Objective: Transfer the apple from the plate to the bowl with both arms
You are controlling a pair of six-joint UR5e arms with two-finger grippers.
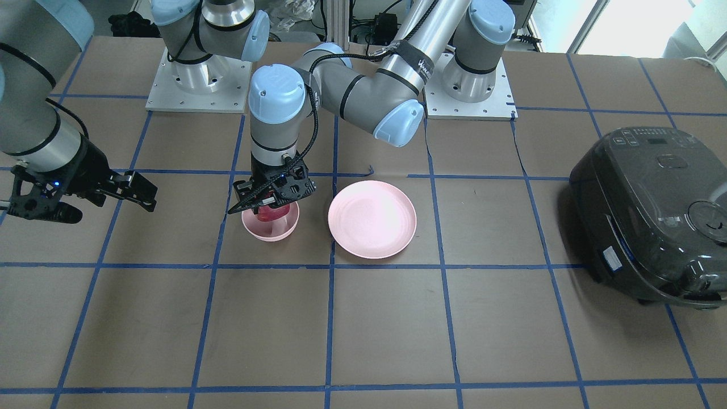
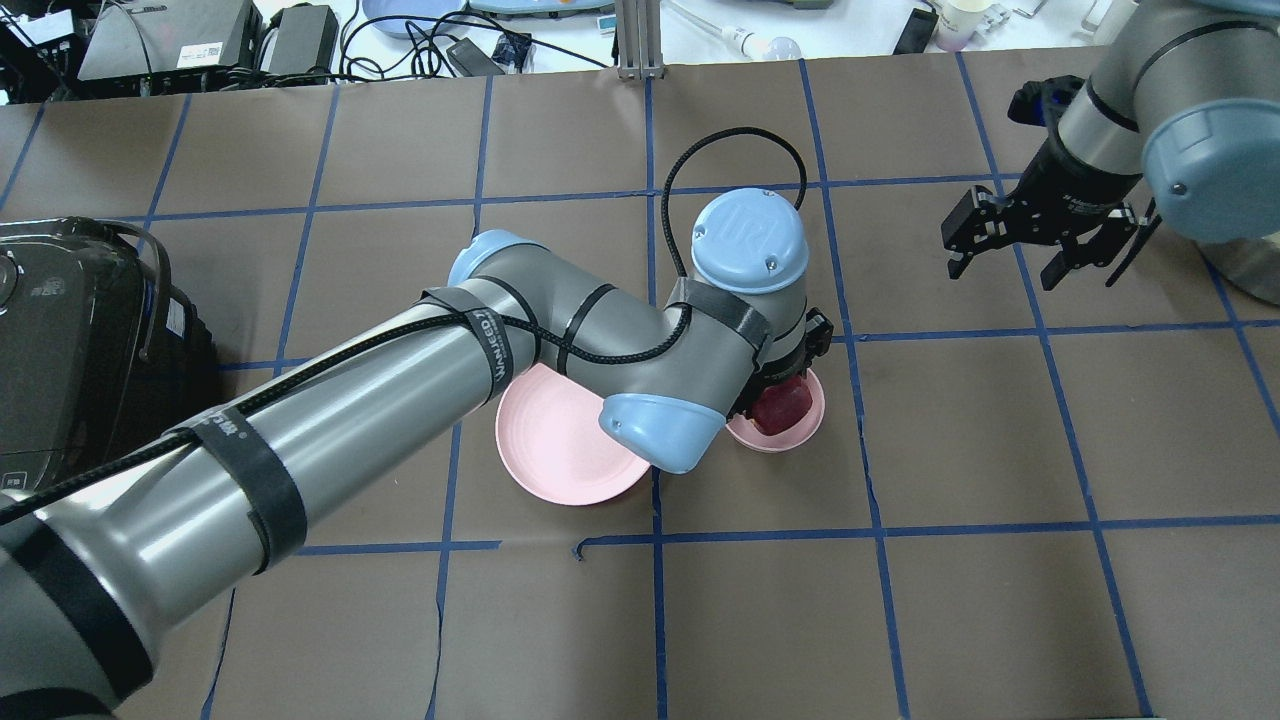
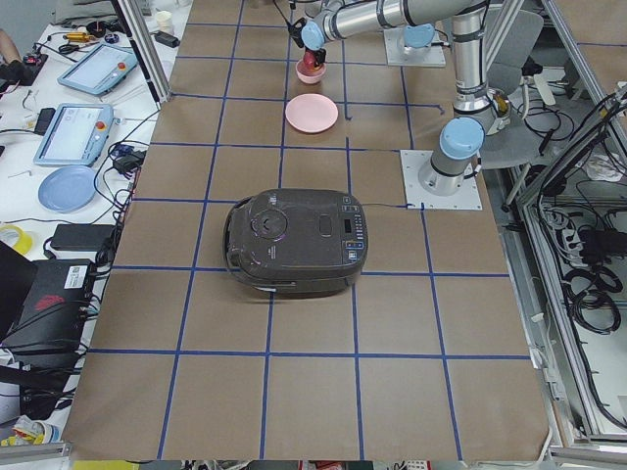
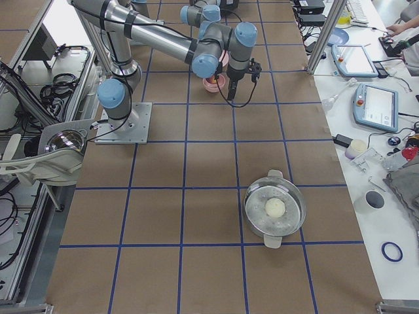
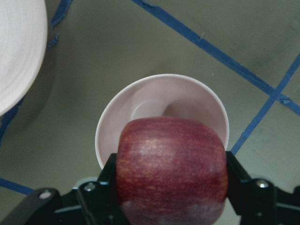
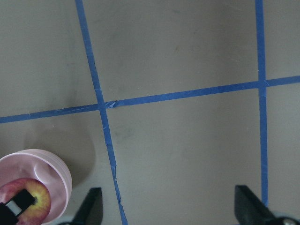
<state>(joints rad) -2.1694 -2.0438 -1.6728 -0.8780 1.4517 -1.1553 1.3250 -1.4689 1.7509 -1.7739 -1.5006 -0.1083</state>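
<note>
The left claw (image 1: 271,201) grips the apple (image 2: 782,405) over the bowl (image 2: 806,425), 3 o'clock of the plate (image 2: 560,450); opening may knock the rim.

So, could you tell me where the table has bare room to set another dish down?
There is room between the plate and the rice cooker, and along the row on the operators' side of both dishes. It is crowded at the bowl, where the left gripper holds the apple, plate beside.
</note>
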